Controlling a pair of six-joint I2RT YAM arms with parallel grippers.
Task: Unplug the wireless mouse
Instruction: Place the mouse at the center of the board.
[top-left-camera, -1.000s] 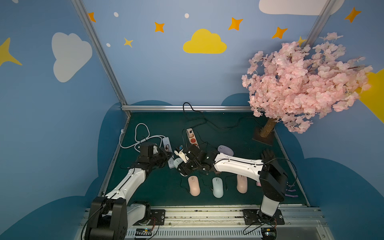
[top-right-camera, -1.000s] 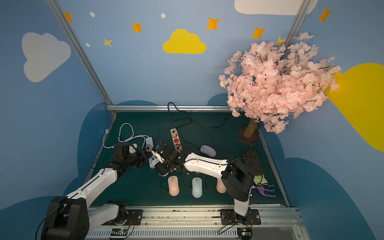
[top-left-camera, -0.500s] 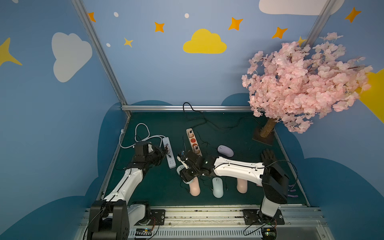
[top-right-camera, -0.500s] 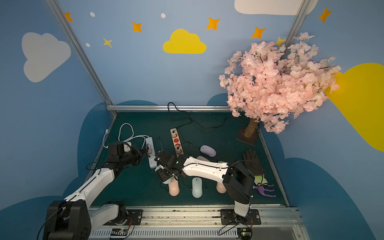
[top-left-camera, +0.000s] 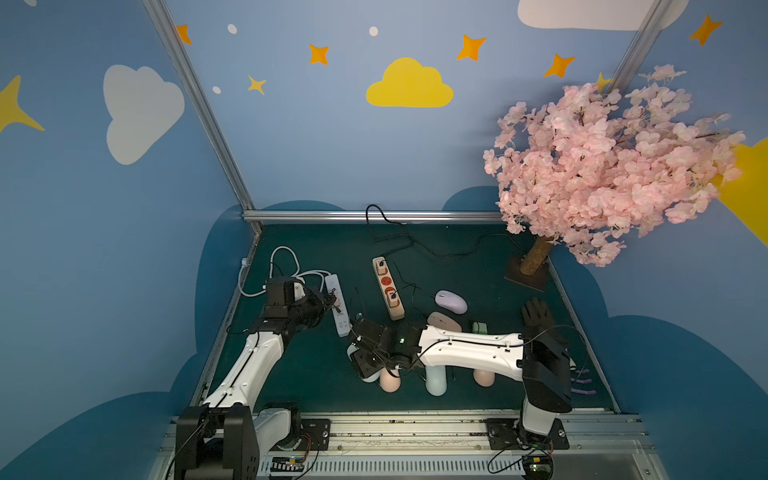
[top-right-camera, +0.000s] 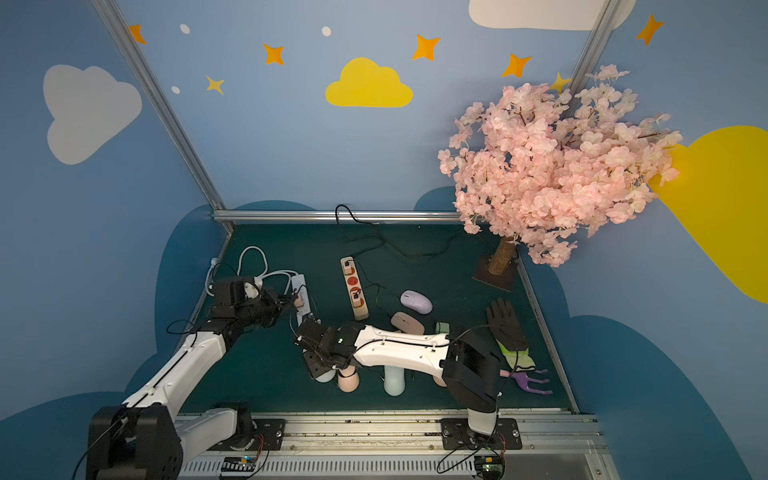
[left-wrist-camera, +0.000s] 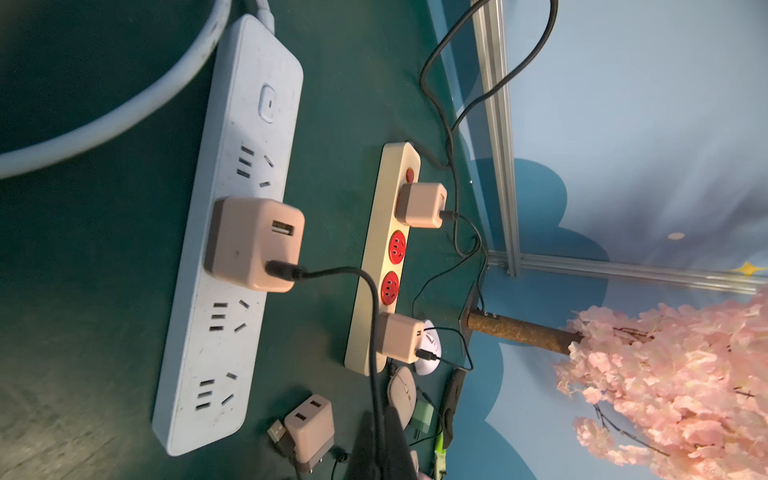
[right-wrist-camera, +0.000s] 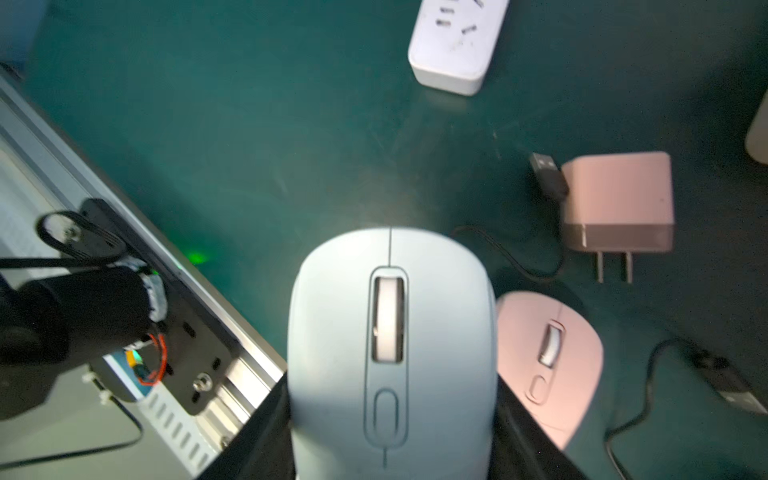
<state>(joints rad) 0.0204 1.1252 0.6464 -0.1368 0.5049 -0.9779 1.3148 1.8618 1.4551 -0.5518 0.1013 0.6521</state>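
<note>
My right gripper (right-wrist-camera: 390, 415) is shut on a pale blue mouse (right-wrist-camera: 390, 353), which it holds by both sides low over the green mat near the front rail. In both top views that mouse (top-left-camera: 369, 377) (top-right-camera: 325, 376) peeks out under the gripper. No cable shows at the mouse's front end. My left gripper (left-wrist-camera: 380, 419) is shut on a thin black cable (left-wrist-camera: 332, 272). The cable runs from a pink adapter (left-wrist-camera: 253, 243) plugged into the white power strip (left-wrist-camera: 232, 124). In a top view the left gripper (top-left-camera: 332, 301) hovers right beside that strip (top-left-camera: 338, 307).
A loose pink adapter (right-wrist-camera: 619, 199) and a black USB plug (right-wrist-camera: 548, 176) lie close to the held mouse. A pink mouse (top-left-camera: 390, 381), another pale blue one (top-left-camera: 435, 384), a cream strip (top-left-camera: 387, 287), a purple mouse (top-left-camera: 451, 301), a black glove (top-left-camera: 538, 316) and the blossom tree (top-left-camera: 602, 174) crowd the mat.
The two grippers were close together by the white strip. My right gripper has drawn back toward the front rail with the blue mouse. My left gripper stays by the strip, holding the cable.
</note>
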